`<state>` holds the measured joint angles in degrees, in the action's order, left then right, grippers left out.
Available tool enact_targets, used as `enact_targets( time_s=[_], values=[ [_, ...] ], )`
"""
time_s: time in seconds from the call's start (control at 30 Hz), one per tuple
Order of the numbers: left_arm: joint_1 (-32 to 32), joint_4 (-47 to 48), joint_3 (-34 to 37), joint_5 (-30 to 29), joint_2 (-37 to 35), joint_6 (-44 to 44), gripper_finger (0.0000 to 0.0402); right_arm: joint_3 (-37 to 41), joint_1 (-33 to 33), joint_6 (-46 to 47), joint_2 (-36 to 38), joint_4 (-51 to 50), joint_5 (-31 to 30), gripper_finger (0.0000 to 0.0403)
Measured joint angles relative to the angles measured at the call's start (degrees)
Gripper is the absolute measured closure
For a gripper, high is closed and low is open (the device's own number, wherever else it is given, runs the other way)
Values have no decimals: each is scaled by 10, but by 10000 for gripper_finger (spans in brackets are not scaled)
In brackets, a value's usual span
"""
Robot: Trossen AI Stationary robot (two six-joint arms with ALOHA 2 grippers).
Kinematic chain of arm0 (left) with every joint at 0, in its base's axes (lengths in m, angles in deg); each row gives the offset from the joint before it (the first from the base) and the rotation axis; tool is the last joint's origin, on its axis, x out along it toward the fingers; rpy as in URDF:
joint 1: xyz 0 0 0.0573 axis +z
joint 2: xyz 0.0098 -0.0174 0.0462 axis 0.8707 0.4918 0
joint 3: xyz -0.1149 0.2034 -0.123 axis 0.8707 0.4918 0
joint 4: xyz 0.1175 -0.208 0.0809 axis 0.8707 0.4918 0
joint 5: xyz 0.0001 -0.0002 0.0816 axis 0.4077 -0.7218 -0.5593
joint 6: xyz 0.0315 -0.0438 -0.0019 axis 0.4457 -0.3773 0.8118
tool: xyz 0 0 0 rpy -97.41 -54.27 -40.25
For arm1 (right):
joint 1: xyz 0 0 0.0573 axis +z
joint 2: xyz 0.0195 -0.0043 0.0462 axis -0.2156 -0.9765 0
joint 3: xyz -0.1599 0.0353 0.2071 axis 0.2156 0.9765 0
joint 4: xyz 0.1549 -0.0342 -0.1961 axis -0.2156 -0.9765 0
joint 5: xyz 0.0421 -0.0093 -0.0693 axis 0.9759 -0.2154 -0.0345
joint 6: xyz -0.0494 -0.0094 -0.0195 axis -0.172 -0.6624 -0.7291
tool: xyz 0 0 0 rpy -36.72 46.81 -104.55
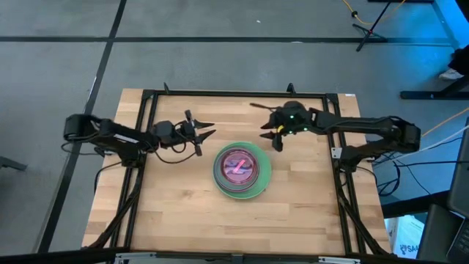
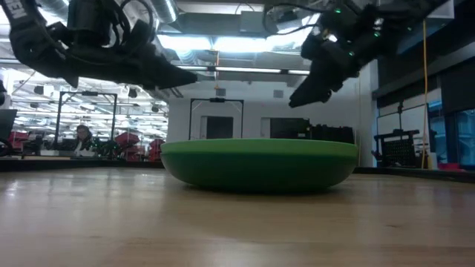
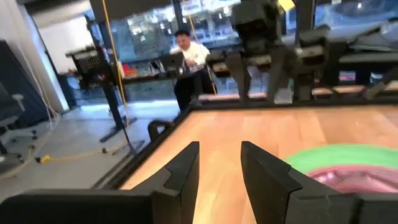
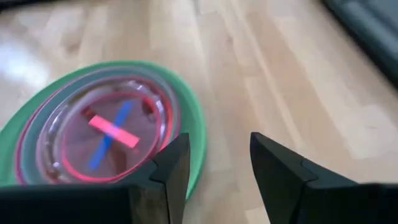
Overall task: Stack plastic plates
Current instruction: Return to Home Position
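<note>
The pale wooden plank counter (image 2: 223, 230) runs nearest the low camera, and the stack of round plastic plates (image 1: 242, 170) sits near its middle. Being round, the stack has no long axis. It lies flat with the hollows facing up. A broad, smooth green plate (image 2: 260, 159) forms the base, its rim ringing the smaller plates. A translucent red-pink plate (image 4: 62, 149) lies on top, where a pink strip (image 4: 127, 138) crosses a blue strip (image 4: 96, 158). The left jaws hang spread on the side toward the counter's left edge. The right jaws hang spread toward its right edge. Both are clear of the plates.

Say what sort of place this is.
Probably a robotics lab: framed wooden table, a person working beyond it, ceiling strip lights. Left gripper and right gripper hover open beside the stacked plates.
</note>
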<state>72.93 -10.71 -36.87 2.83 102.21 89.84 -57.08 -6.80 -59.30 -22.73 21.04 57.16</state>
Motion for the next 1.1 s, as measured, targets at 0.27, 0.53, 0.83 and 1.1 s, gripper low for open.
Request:
enact_targets(
  time_s=[0.27,0.53,0.83,1.1],
  values=[
    [39,268,0,43,-171,-75,290,99,-47,12,78,70,2,242],
    [73,487,4,40,-338,-97,305,208,-74,27,182,180,1,258],
    [32,496,74,40,-457,-137,393,303,-74,67,285,246,-28,369],
    [-40,573,92,-31,-542,-140,393,366,-74,88,393,262,-46,391]
  ],
)
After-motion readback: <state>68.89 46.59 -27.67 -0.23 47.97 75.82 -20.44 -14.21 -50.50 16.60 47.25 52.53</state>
